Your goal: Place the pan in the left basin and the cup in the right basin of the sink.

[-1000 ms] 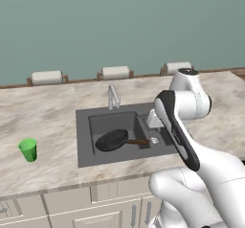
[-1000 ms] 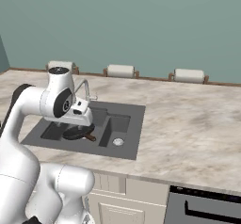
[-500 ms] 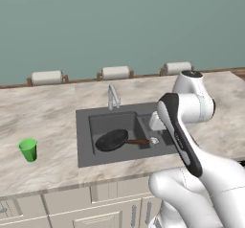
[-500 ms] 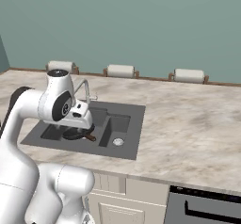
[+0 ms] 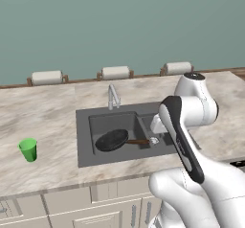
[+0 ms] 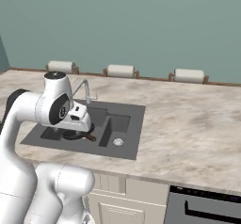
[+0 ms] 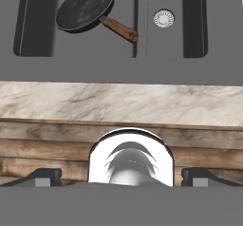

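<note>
Across the marble tabletop, the dark grey sink sits sunk below a curved silver faucet, with three paper towel rolls lined up along the teal wall behind it. The left basin, the wider one, holds the pan: its round black bowl lies on the basin floor and its thin brown handle reaches toward the divider, the tip touching or nearly touching that wall. The right basin, the narrower one, shows a round silver drain on its floor. The white arm bends over the sink's right part, its hand raised above the front rim; in the hand view the jaws stand wide apart, one dark tip at each lower corner, holding nothing, and the gripper looks down over the tabletop edge and the wooden cabinet front. The cup stands upright on the tabletop, well apart from the sink, to its left.
</note>
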Available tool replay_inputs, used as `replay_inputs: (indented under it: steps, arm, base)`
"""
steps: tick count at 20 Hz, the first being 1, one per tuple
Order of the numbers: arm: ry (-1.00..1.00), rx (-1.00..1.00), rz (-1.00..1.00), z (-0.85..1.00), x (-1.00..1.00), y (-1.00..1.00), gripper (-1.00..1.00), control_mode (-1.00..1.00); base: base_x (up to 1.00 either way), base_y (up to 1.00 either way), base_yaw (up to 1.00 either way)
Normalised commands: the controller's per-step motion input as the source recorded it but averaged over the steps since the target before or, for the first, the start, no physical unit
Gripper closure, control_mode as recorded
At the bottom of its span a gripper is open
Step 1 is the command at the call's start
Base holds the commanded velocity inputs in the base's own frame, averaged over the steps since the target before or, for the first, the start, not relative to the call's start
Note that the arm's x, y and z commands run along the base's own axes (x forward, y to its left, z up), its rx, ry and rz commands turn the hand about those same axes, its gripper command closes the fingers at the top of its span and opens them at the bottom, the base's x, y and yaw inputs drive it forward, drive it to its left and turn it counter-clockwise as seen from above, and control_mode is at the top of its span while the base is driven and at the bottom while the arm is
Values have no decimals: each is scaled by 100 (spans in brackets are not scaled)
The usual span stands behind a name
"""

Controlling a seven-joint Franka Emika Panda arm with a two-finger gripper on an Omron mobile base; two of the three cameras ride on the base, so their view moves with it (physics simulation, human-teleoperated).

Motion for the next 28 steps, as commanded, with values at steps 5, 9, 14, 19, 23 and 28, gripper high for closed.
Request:
replay_inputs:
  steps: [5, 9, 14, 19, 23, 28]
  arm:
    - [0, 0, 0, 0, 0, 0, -100, 100]
    - [0, 0, 0, 0, 0, 0, -100, 100]
    - [0, 0, 0, 0, 0, 0, -100, 100]
    - [0, 0, 0, 0, 0, 0, -100, 100]
    - [0, 0, 0, 0, 0, 0, -100, 100]
    - [0, 0, 0, 0, 0, 0, -100, 100]
  base:
    - [-15, 2, 0]
    - [-18, 14, 0]
    - [-7, 28, -1]
    - [-9, 36, 0]
    - [-12, 42, 0]
    - [-13, 53, 0]
